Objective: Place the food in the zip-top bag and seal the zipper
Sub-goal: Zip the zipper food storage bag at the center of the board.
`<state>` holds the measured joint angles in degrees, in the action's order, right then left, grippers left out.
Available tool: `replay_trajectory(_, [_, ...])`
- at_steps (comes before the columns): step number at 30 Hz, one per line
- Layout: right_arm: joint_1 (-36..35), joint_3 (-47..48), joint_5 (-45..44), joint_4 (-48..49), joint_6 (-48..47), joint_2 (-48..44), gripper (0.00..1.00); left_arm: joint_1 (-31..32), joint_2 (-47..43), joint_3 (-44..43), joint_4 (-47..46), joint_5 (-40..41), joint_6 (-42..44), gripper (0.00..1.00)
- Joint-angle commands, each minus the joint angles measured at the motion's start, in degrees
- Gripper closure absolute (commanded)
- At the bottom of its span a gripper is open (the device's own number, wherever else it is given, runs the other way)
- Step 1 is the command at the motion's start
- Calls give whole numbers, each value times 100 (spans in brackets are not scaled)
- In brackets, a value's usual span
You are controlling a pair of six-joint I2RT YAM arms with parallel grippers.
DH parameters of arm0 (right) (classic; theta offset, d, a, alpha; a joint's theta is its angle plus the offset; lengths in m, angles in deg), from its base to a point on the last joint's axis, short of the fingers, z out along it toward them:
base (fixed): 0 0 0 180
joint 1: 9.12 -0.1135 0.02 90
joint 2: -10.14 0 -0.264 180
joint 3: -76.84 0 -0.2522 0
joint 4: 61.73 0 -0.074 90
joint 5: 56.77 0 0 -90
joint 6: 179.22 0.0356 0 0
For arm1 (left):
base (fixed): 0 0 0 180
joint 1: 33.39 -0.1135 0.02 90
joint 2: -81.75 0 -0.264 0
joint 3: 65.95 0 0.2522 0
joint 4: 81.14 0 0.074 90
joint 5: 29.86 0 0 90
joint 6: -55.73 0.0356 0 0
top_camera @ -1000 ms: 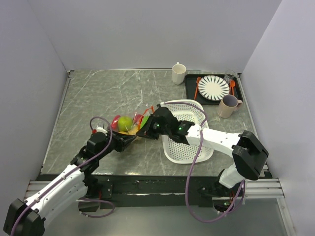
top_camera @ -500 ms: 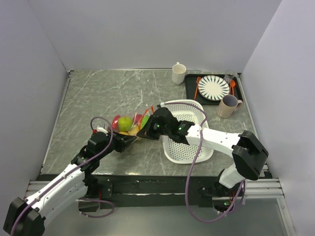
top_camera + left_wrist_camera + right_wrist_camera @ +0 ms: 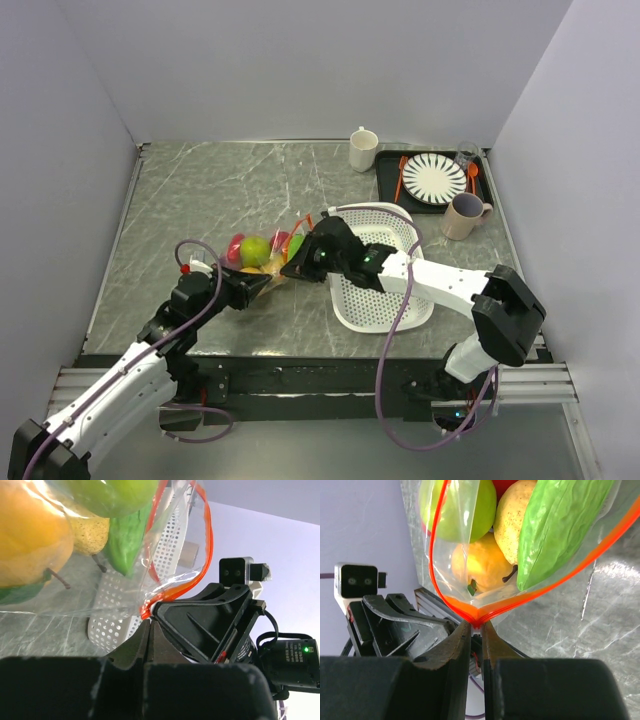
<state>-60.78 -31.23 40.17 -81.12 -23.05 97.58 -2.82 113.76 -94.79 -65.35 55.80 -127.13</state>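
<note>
The zip-top bag (image 3: pixel 262 250) lies left of centre on the table, holding the food: a green ball (image 3: pixel 462 505), a yellow pear (image 3: pixel 512 517), an orange (image 3: pixel 480 562) and a green cucumber (image 3: pixel 560 525). Its orange-red zipper (image 3: pixel 455 605) spreads apart into two strips, so the mouth stands open. My right gripper (image 3: pixel 477 626) is shut on the white slider (image 3: pixel 476 631) at the zipper's near end. My left gripper (image 3: pixel 150 623) is shut beside the bag's corner just below the zipper's end (image 3: pixel 145 612). The two grippers almost touch at the bag's near edge (image 3: pixel 278 276).
A white perforated basket (image 3: pixel 385 290) sits under my right arm, right of the bag. At the back right stand a white mug (image 3: pixel 363 149), a black tray (image 3: pixel 385 185) with a striped plate (image 3: pixel 433 178) and orange cutlery, and a pinkish mug (image 3: pixel 464 215).
My left gripper's jaws have closed fully at the bag's corner, and the left arm has shifted slightly. The right gripper and the bag stay where they were.
</note>
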Motion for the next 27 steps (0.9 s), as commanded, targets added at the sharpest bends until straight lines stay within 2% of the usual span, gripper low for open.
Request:
replay_trajectory(1, [103, 221, 88, 176, -61, -245, 96, 2, -89, 57, -158, 21, 101, 99])
replay_trajectory(3, [95, 160, 141, 316, -8, -297, 96, 2, -133, 136, -376, 21, 58, 83])
replay_trajectory(4, [95, 90, 141, 352, 44, -324, 96, 2, -203, 171, -448, 29, 40, 69])
replay_trajectory(5, [95, 46, 124, 378, 62, -376, 96, 2, -247, 267, -544, 38, 5, 41])
replay_trajectory(7, [95, -34, 158, 466, 106, -438, 97, 2, -344, 347, -798, 30, -92, 30])
replay_trajectory(8, [103, -43, 167, 475, 115, -430, 97, 2, -362, 364, -835, 30, -101, 20])
replay_trajectory(11, [95, -43, 220, 484, 106, -421, 97, 2, -196, 356, -1001, -93, -206, 13])
replay_trajectory(13, [86, -17, 246, 448, 89, -412, 97, 2, 84, 356, -1221, -268, -303, 10])
replay_trajectory(16, [77, -52, 290, 484, 80, -438, 97, 2, 480, 321, -1695, -357, -382, 11])
replay_trajectory(19, [68, -78, 317, 484, 71, -491, 97, 2, 788, 215, -1924, -366, -452, 16])
replay_trajectory(22, [68, -96, 334, 501, 45, -561, 97, 2, 991, 154, -2065, -322, -514, 29])
replay_trajectory(23, [60, -96, 343, 484, 36, -561, 98, 2, 1035, 119, -2065, -278, -514, 36])
replay_trajectory(25, [42, -113, 334, 475, 27, -596, 98, 2, 1114, 118, -2188, -252, -593, 43])
replay_trajectory(26, [42, -131, 326, 458, 36, -605, 98, 2, 1141, 118, -2215, -234, -628, 51])
replay_trajectory(27, [33, -148, 334, 475, 36, -623, 99, 2, 1150, 118, -2250, -191, -663, 55])
